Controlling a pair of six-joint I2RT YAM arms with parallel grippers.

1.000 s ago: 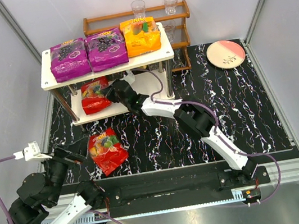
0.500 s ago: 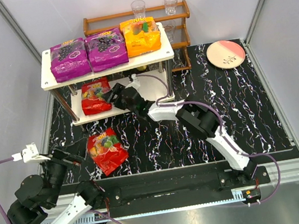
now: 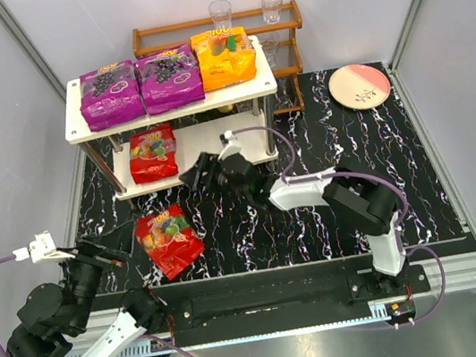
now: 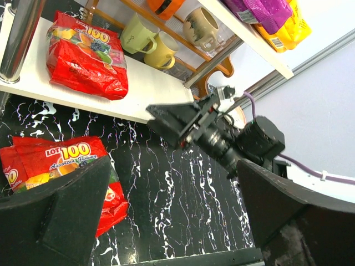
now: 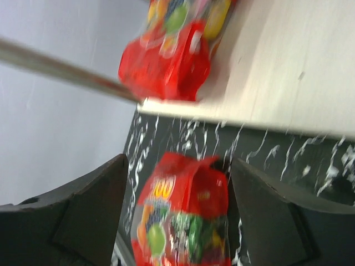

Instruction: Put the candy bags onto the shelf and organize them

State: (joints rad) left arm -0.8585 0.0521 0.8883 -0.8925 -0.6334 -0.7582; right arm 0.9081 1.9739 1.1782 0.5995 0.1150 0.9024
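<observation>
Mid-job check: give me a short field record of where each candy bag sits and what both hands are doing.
top board: left purple bag, right purple bag, orange bag, side by side
lower board: shelved red bag at its left end
table: loose red bag, not yet shelved
right hand: open, empty, just in front of the lower board
left hand: open, empty, left of the loose red bag
bags left to place: one

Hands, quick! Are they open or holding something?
Left hand: open, holding nothing.
Right hand: open, holding nothing.
</observation>
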